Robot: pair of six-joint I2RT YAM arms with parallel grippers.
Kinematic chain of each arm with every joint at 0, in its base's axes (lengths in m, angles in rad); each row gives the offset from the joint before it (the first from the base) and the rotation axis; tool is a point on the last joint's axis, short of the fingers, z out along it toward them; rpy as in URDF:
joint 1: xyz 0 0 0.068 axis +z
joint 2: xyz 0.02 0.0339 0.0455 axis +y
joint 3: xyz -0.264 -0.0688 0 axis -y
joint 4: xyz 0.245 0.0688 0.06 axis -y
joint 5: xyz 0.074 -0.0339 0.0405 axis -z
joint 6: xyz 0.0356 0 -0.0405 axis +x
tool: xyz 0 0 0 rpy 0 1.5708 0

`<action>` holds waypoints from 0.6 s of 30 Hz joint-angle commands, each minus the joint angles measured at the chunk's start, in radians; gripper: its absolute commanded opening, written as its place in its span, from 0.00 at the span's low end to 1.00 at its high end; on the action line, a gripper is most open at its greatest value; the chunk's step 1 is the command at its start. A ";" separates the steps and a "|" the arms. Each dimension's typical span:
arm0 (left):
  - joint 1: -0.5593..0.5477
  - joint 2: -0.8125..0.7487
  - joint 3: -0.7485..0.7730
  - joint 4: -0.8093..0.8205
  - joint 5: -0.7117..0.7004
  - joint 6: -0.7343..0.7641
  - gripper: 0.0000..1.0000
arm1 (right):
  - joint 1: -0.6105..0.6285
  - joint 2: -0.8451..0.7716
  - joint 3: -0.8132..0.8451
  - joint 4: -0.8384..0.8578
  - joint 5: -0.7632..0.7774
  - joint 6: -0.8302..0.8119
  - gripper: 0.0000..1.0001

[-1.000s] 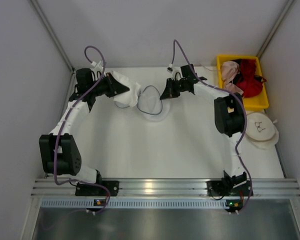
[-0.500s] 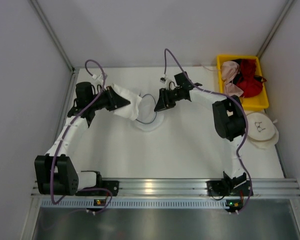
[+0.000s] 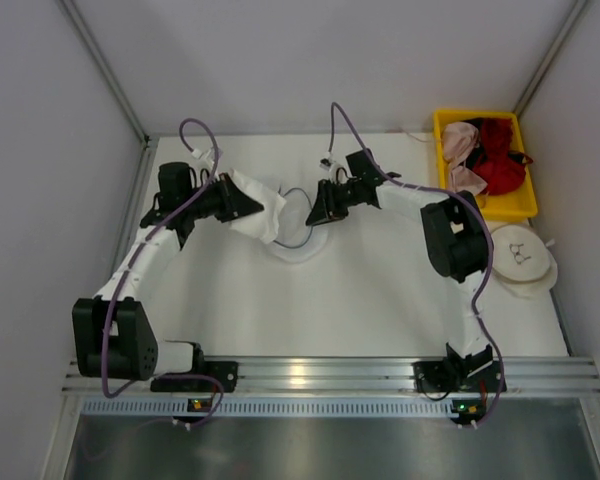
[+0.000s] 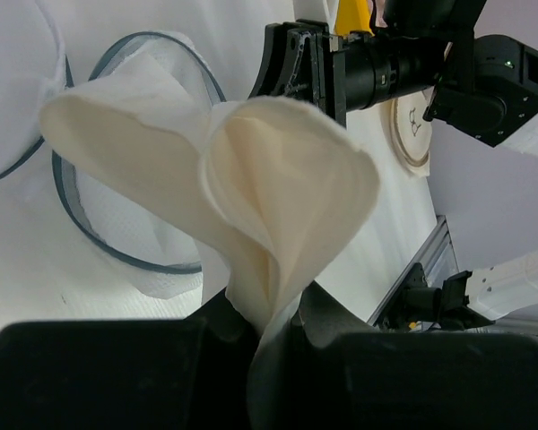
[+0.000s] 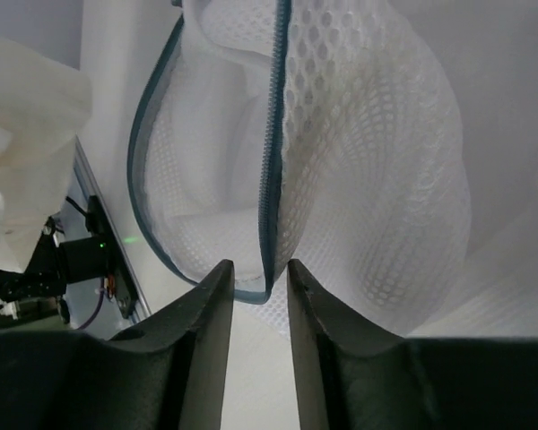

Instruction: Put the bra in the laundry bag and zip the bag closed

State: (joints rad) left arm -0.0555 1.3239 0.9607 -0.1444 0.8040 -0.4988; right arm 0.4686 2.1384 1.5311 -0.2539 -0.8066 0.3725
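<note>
Top external view: the laundry bag [image 3: 298,222] lies on the white table [image 3: 360,300] between the two grippers, its dark rim standing open. The left arm runs from its folded elbow up and inward, wrist level, ending just left of the bag. The left gripper [image 3: 246,206] is pinched on the bra [image 3: 260,205], whose padded cups fan out from the fingers and overlap the bag's left rim. In the left wrist view the bra [image 4: 278,206] rises from the closed fingertips, the mesh pouch [image 4: 130,237] just behind it. The right arm bends at its elbow well right of the bag and reaches across to the bag's right edge. The right gripper [image 3: 315,216] points down at the rim. In the right wrist view its fingers [image 5: 206,309] are closing on the bag's [image 5: 368,161] zip edge between them — a narrow gap shows. A yellow bin [image 3: 439,150] of garments and a cream pouch [image 3: 520,258] sit well right of the bag.
</note>
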 commanded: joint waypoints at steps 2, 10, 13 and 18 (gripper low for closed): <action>-0.041 0.037 0.062 -0.003 0.009 0.060 0.00 | 0.021 -0.020 0.014 0.130 -0.052 0.051 0.20; -0.112 0.263 0.182 -0.044 0.000 0.105 0.00 | 0.021 -0.074 -0.011 0.076 -0.098 -0.033 0.00; -0.128 0.353 0.237 -0.044 -0.017 0.103 0.00 | 0.021 -0.107 -0.035 0.065 -0.111 -0.058 0.00; -0.170 0.475 0.337 -0.075 -0.101 0.161 0.00 | 0.021 -0.143 -0.061 0.047 -0.141 -0.069 0.00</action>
State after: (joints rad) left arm -0.1997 1.7729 1.2201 -0.2119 0.7578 -0.3962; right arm 0.4713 2.0804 1.4757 -0.2108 -0.8982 0.3397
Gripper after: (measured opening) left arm 0.134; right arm 0.014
